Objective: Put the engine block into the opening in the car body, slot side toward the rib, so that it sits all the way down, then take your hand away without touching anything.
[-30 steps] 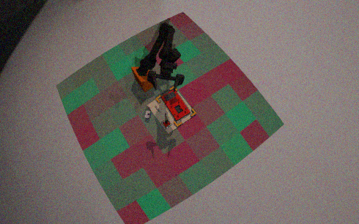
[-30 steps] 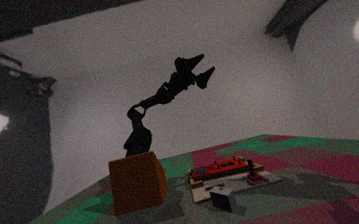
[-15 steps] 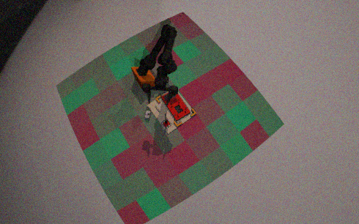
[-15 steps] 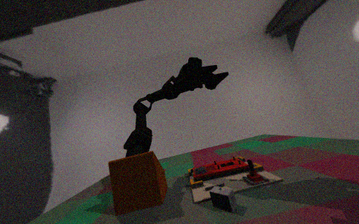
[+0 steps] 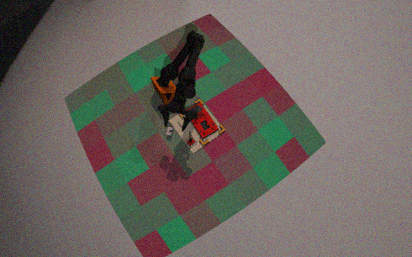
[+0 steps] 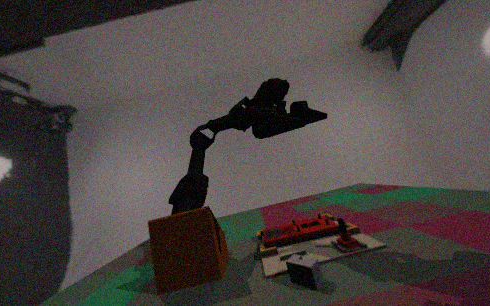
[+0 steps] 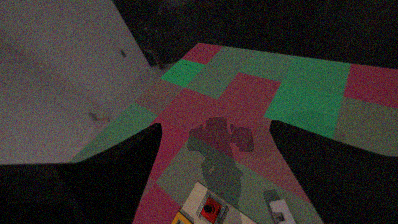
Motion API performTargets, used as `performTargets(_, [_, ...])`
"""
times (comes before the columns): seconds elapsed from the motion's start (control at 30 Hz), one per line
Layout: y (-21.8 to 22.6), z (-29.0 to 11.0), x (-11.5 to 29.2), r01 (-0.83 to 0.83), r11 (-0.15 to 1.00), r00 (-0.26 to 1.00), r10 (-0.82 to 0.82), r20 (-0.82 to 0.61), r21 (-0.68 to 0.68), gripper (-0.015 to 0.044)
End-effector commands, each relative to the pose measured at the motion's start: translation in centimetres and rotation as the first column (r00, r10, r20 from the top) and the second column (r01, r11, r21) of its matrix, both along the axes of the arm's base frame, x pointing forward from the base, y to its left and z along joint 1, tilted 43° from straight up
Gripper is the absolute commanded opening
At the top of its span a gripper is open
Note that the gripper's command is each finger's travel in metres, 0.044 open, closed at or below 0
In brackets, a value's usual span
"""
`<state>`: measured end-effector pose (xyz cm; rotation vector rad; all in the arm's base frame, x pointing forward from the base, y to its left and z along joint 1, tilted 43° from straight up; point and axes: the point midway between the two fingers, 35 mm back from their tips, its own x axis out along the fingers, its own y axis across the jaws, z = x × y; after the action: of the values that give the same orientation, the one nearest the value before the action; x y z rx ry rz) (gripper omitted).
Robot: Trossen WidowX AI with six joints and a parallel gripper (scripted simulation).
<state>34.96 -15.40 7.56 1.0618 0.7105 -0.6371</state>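
Observation:
The red car body [image 5: 204,124] [image 6: 300,229] lies on a white board [image 5: 181,126] [image 6: 279,263] [image 7: 195,198], with a dark opening in its middle. The engine block [image 5: 169,131] [image 6: 305,267] [image 7: 280,209], a small grey-white piece, lies on the mat just off the board's edge. My gripper [image 5: 167,115] [image 6: 318,116] [image 7: 215,126] is open and empty. It hangs high above the board, with its fingers reaching out roughly level. The wrist view looks down over the mat, with the block low at the right.
An orange box [image 5: 164,88] [image 6: 188,255] stands by the arm's base. A small red part [image 5: 191,141] [image 6: 346,241] [image 7: 211,207] stands on the board beside the car body. The checkered green and red mat [image 5: 246,180] covers the table.

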Motion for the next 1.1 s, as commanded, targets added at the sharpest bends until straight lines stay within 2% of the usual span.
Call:
performTargets(0.0, [0.5,-1.7,-0.4,0.031,0.995,0.998,-0.026,-0.061,0.092,0.0440])
performTargets(0.3, [1.7,-5.4,-1.7,0.140,0.949,0.973,-0.078,-0.219,0.282,0.0440])
performTargets(0.6, [3.1,-8.3,-3.3,0.304,0.848,0.910,-0.125,-0.394,0.433,0.0440])
performTargets(1.07, [5.5,-11.7,-5.9,0.599,0.607,0.728,-0.141,-0.671,0.522,0.0440])
